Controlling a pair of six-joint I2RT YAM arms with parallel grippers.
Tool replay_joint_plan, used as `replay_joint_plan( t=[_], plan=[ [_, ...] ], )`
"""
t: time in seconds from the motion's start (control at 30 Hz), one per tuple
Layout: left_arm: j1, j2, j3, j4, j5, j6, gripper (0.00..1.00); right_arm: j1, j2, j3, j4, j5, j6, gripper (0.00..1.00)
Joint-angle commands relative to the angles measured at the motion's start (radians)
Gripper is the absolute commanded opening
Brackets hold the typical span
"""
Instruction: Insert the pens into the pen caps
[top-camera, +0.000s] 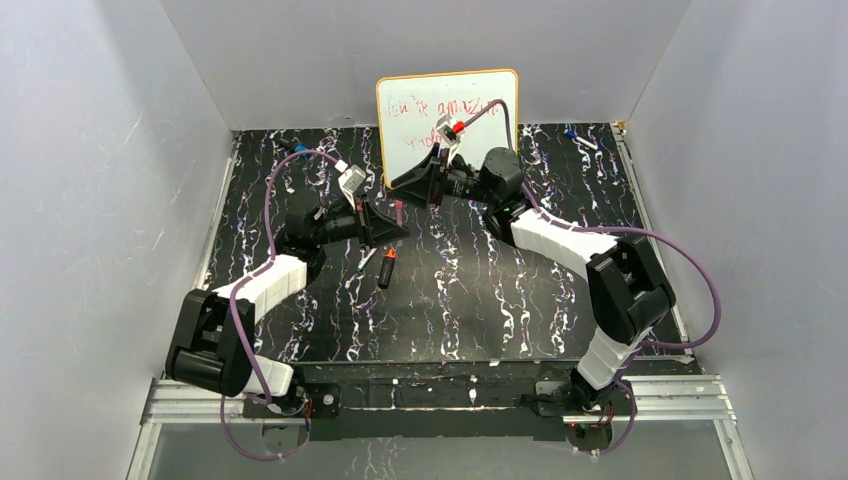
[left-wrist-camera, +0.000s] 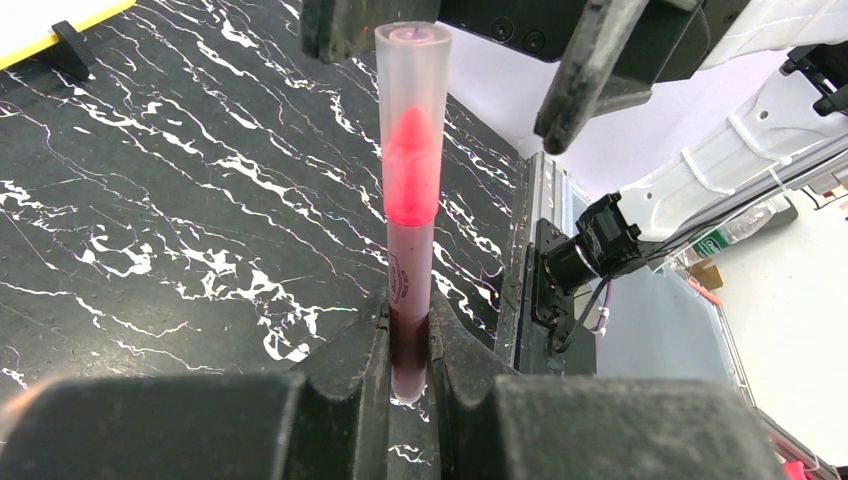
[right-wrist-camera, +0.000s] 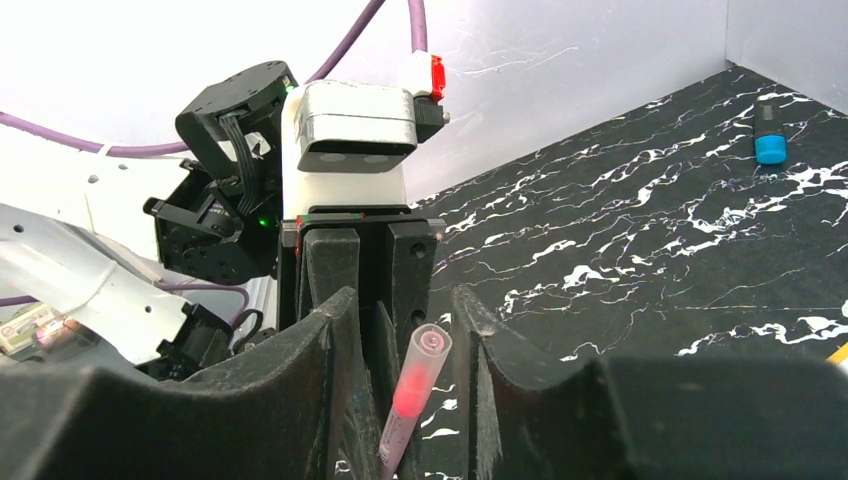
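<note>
Pinching pink marker (left-wrist-camera: 409, 300) by barrel in left jaws; aiming its frosted cap (left-wrist-camera: 412, 110) lengthwise between partly open right jaws.

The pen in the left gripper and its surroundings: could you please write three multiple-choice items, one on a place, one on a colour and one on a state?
1. Where is the black marker with the orange end?
A. standing upright in a cup
B. lying on the table
C. taped to a wall

2. What colour shows through the clear end of the pen held in the left gripper?
A. blue
B. green
C. pinkish red

3. How is the right gripper?
A. open, one finger on each side of the pen
B. shut on the pen
C. shut on nothing

Answers:
1 B: the top view shows it flat on the table.
2 C: the left wrist view shows a pinkish red tip inside the clear end.
3 A: the right wrist view shows a gap on either side of the pen.
</note>
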Motion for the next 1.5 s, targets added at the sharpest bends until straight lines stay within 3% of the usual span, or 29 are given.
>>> replay_joint_plan(
  t=[0.0, 0.2, 0.33, 0.47, 1.47],
  plan=[
    [-0.004, 0.001, 0.032, 0.028, 0.026, 0.001, 0.0, 0.001, 0.015, 0.059, 0.049, -0.016, 0.013, 0.43],
    [-0.004, 0.0, 0.034, 0.029, 0.026, 0.001, 0.0, 0.001, 0.035, 0.079, 0.031, -0.028, 0.024, 0.25],
    [-0.003, -0.001, 0.033, 0.029, 0.025, 0.001, 0.0, 0.001, 0.042, 0.08, 0.022, -0.03, 0.025, 0.19],
    [-0.003, -0.003, 0.035, 0.03, 0.022, 0.002, 0.0, 0.001, 0.044, 0.081, 0.004, -0.035, 0.022, 0.02],
    [0.096, 0.023, 0.252, 0.044, -0.045, 0.035, 0.0, 0.064, 0.054, -0.053, -0.036, -0.111, 0.023, 0.01]
  ],
)
